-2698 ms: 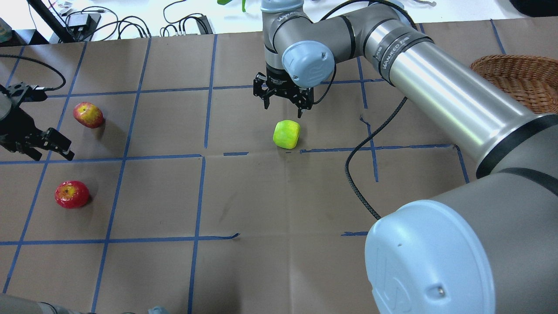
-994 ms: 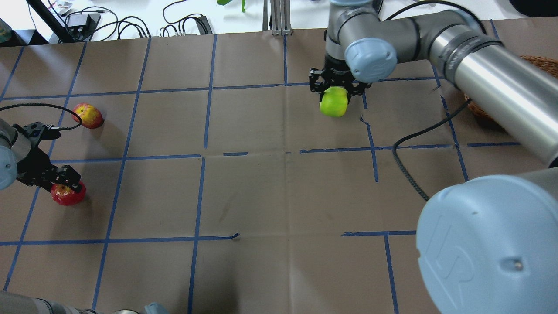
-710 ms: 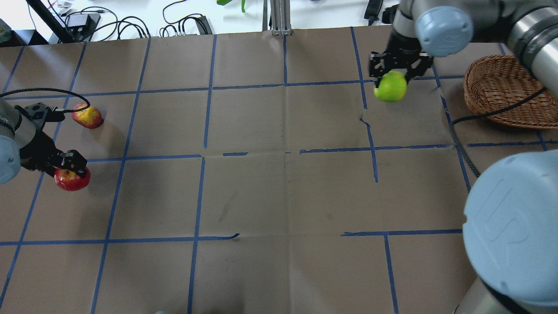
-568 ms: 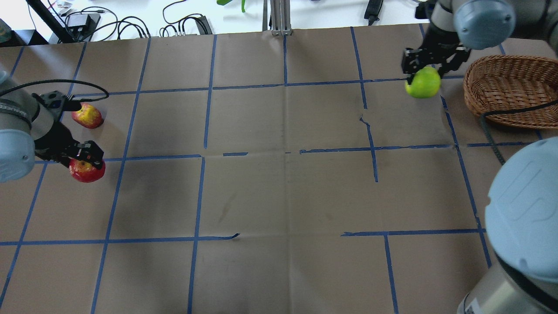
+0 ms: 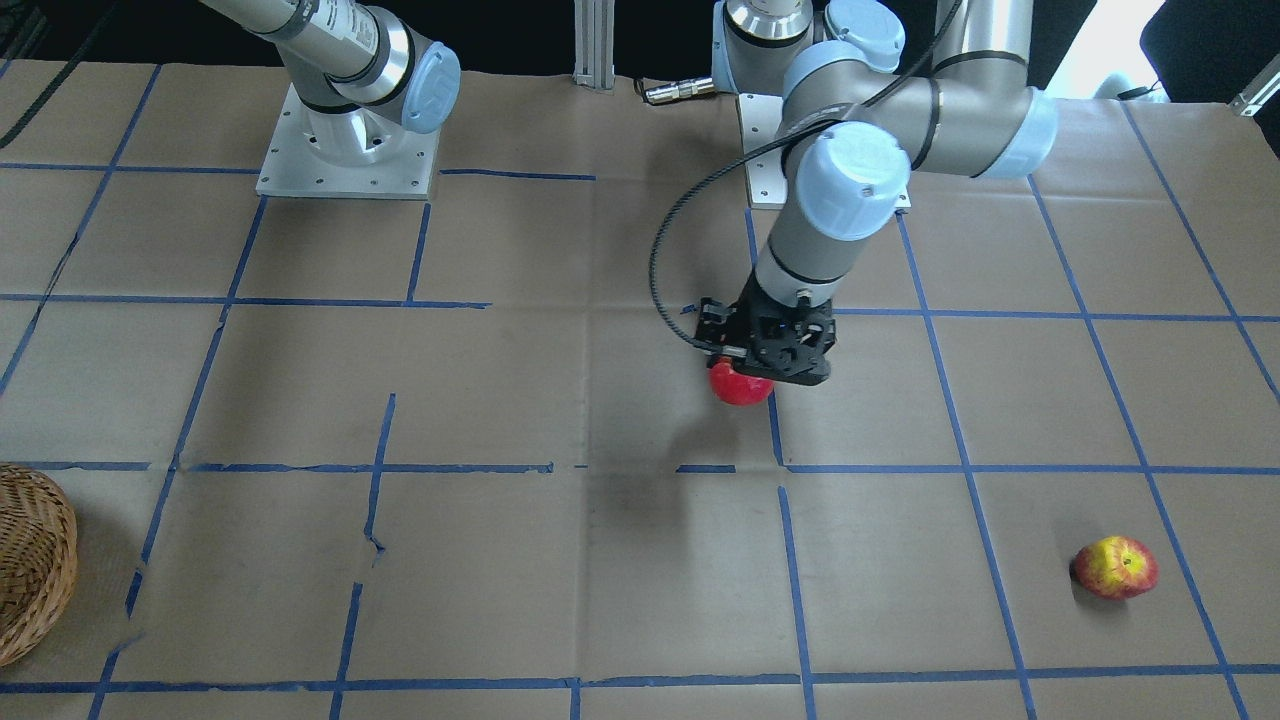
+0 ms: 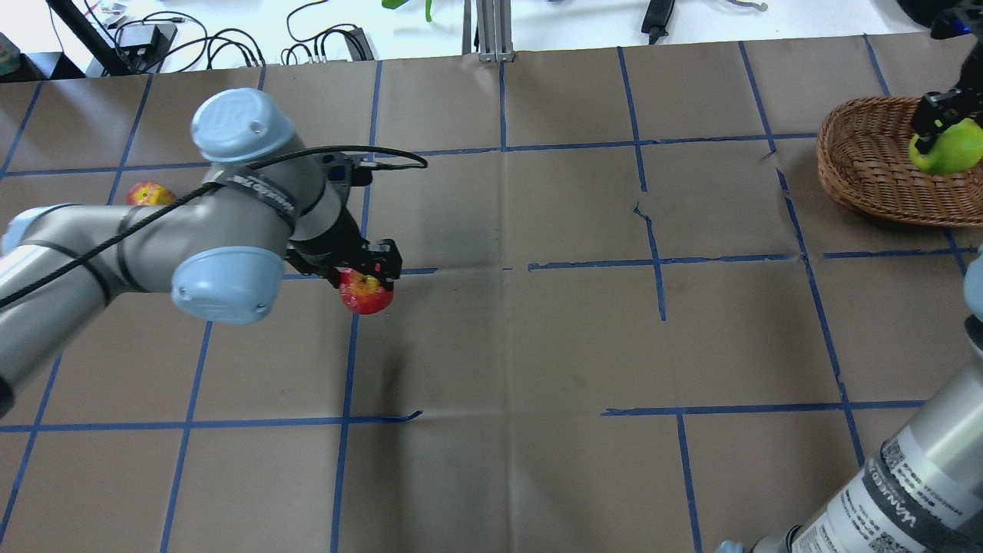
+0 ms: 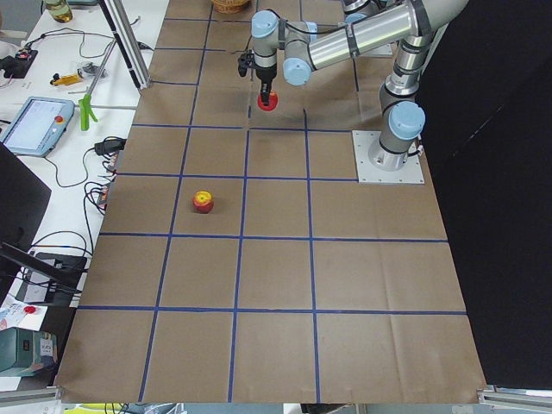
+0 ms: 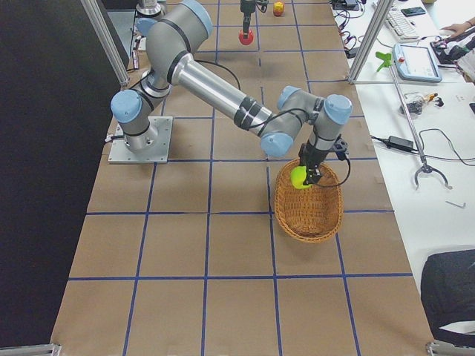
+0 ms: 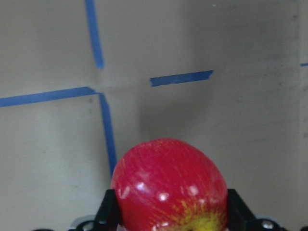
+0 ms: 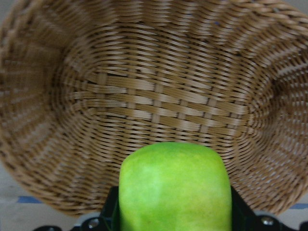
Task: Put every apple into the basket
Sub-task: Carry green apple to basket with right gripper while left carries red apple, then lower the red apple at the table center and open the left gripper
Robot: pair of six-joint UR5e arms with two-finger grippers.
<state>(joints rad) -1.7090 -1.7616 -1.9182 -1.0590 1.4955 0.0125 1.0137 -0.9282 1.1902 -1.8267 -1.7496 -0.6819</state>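
Right gripper (image 6: 938,132) stays clamped on the green apple (image 6: 948,150), which has gone from just short of the rim to above the inside of the basket (image 6: 860,161). Left gripper (image 6: 367,270), clenched on the deep red apple (image 6: 367,293), has carried it from the table's left edge toward the middle, raised above the brown paper (image 6: 537,346). The red-and-yellow apple (image 6: 143,193) lies where it was, now partly hidden behind the left arm (image 6: 115,246) in the overhead view.
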